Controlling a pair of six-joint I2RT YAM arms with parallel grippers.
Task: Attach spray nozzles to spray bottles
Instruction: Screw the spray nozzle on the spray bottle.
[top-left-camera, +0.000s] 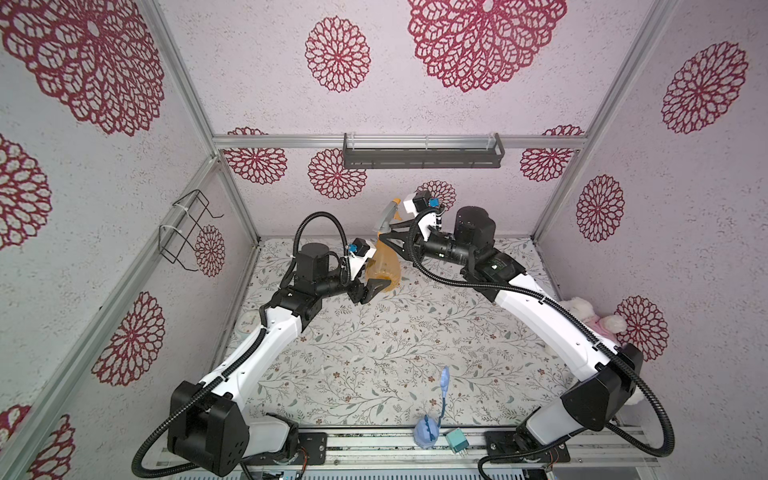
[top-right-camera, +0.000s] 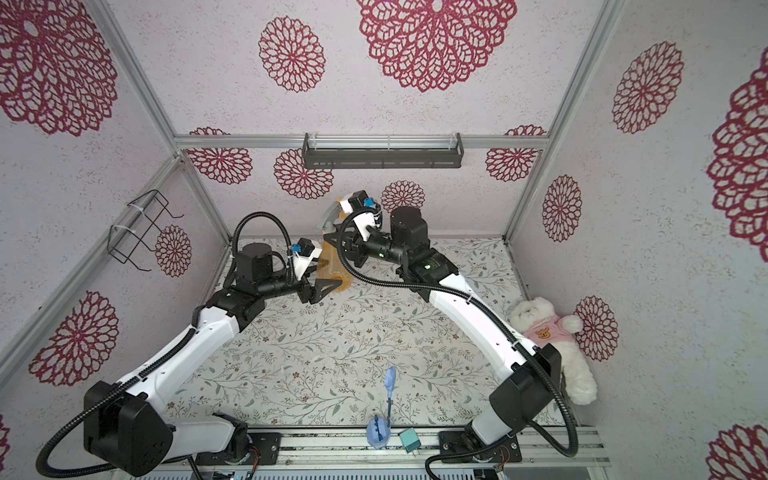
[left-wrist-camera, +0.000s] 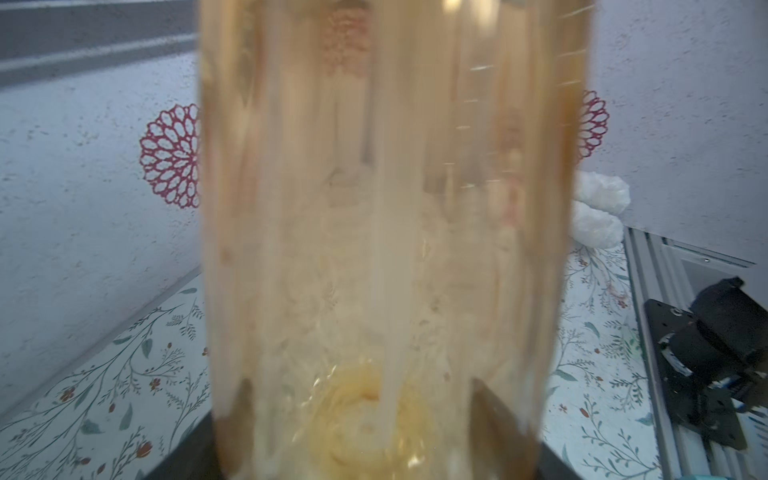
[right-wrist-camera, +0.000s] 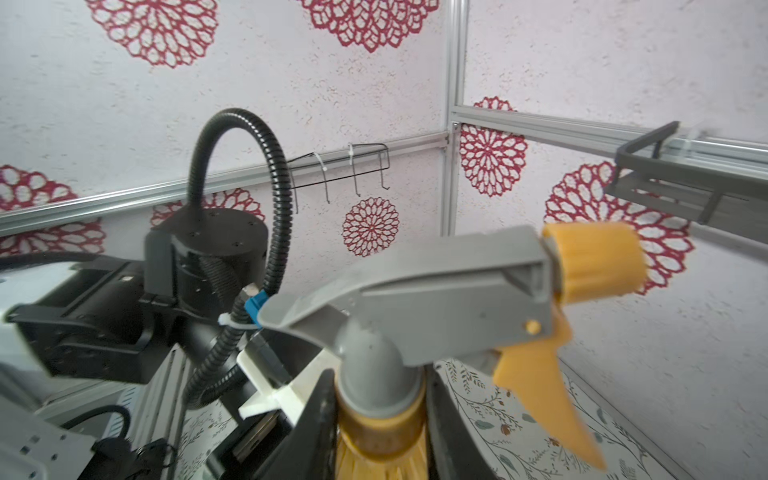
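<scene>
The spray nozzle (right-wrist-camera: 415, 299) is sitting upright on top of the spray bottle (top-left-camera: 384, 262), its orange collar (right-wrist-camera: 382, 432) resting over the bottle's neck and its trigger (right-wrist-camera: 540, 395) hanging free. The right gripper (right-wrist-camera: 380, 415) is clamping that collar from both sides, jaws pressed tight against it, directly above the bottle. The left gripper (top-left-camera: 376, 286) is holding the bottle's wide base, jaws part-way closed on the translucent orange wall; in the left wrist view the bottle (left-wrist-camera: 382, 232) is filling the frame between the two dark fingertips (left-wrist-camera: 486, 399). A pale streak inside the bottle may be the dip tube, but the blur is preventing a firm call. The bottle's base is held clear of the table (top-left-camera: 374, 353). Judgement: insertion is looking done and the work is sitting at the screw-on step; how far the collar is threaded is not showing, so tightening and release are probably remaining. Well apart from the bottle, toward the arm bases, a pale blue object (top-left-camera: 426, 432) and a teal box (top-left-camera: 457, 440) are lying untouched; a plush toy (top-right-camera: 548, 332) is lying against the wall on the right arm's side.
</scene>
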